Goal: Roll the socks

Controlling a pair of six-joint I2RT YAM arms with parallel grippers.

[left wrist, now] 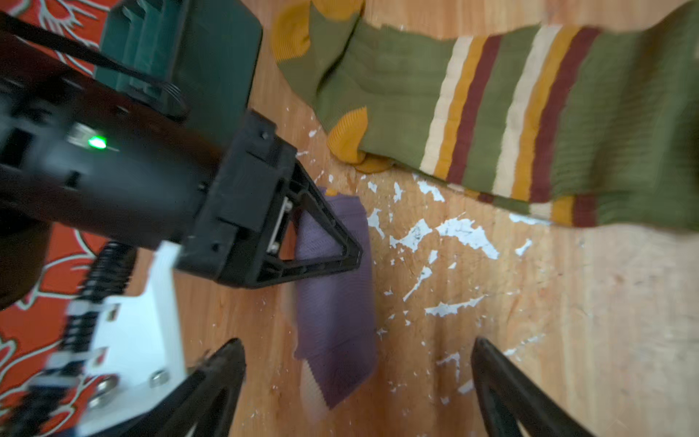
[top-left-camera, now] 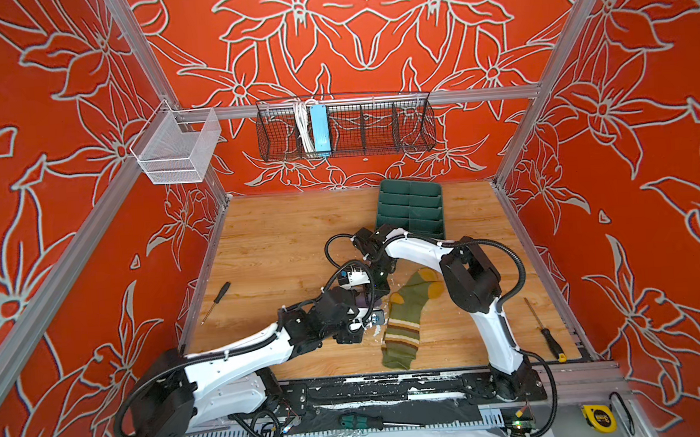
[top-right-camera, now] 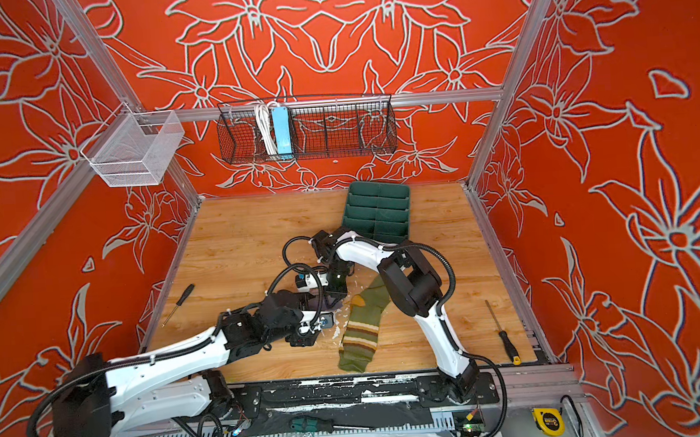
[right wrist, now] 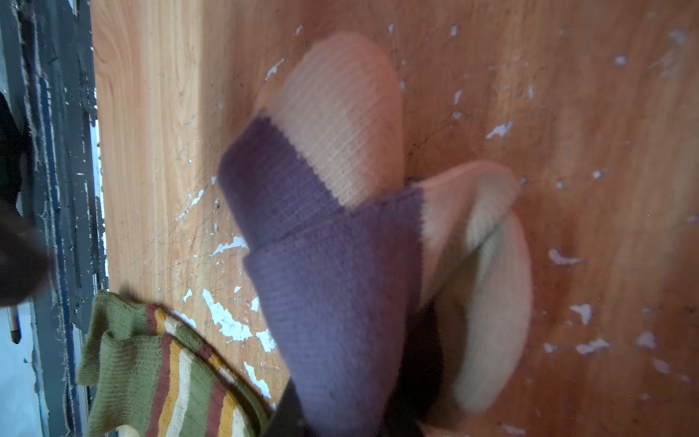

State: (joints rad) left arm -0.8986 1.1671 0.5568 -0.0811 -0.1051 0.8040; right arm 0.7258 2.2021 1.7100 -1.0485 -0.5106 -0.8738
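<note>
Clamping the purple sock (right wrist: 333, 272) with the right gripper (right wrist: 353, 382), cream ends bunched over the wooden table (right wrist: 151, 151), olive sock (right wrist: 151, 374) nearby.

socks (top-left-camera: 403, 328) (left wrist: 334, 314) 2 | screwdrivers (top-left-camera: 216, 302) (top-left-camera: 549, 332) (top-left-camera: 361, 422) 3 | baskets (top-left-camera: 177, 151) (top-left-camera: 376, 130) 2 | tray (top-left-camera: 412, 207) 1 | tape measure (top-left-camera: 598, 418) 1 | arms (top-left-camera: 232, 360) (top-left-camera: 492, 327) 2

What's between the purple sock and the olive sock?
Nothing but scuffed tabletop with white flecks; left wrist view shows the purple sock and olive sock apart.
</note>
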